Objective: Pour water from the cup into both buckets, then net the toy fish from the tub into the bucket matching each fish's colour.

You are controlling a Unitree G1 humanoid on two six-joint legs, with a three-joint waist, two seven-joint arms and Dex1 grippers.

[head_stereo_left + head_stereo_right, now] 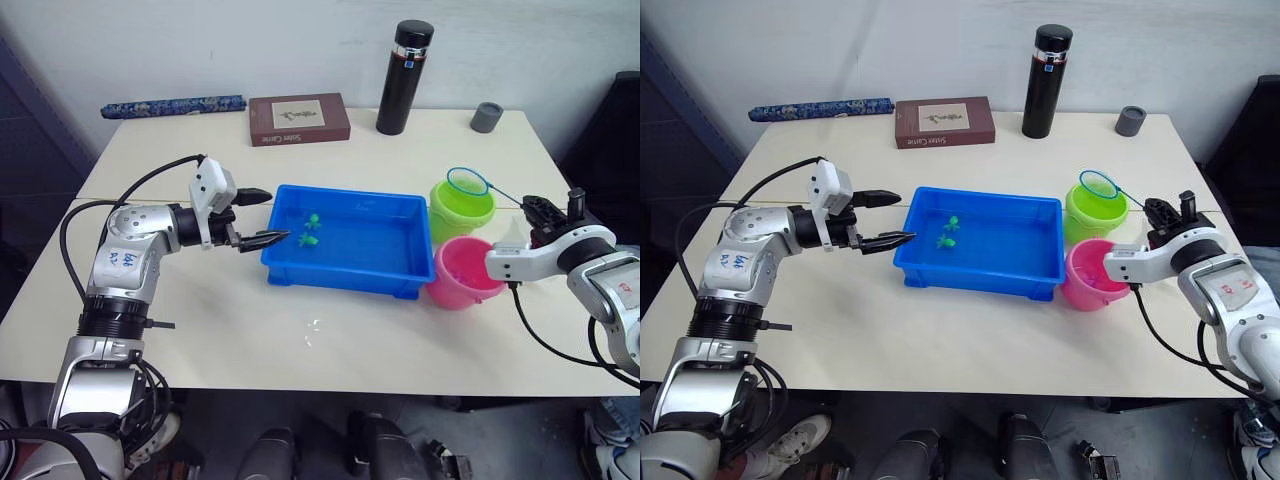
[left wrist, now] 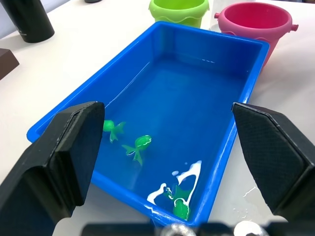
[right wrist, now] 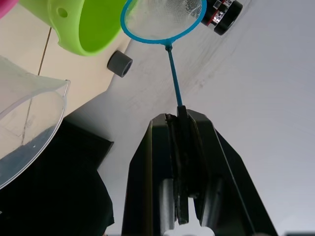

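The right gripper (image 3: 179, 162) has its jaws clenched on the stick of the net (image 1: 467, 181), whose hoop hangs beyond them over the green bucket (image 1: 461, 210); the pink bucket (image 1: 461, 272) sits just beside. The left gripper (image 1: 262, 217) is released, its jaws spread at the tub (image 1: 344, 277) end — green fish (image 2: 139, 147) lie just ahead in the water. The cup (image 3: 27, 128) stands by the right jaws. Pouring looks done; no pink fish are visible in the tub, and the green ones remain.

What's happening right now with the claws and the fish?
Left claw open beside tub. Right claw shut on net over green bucket. Green fish in tub.
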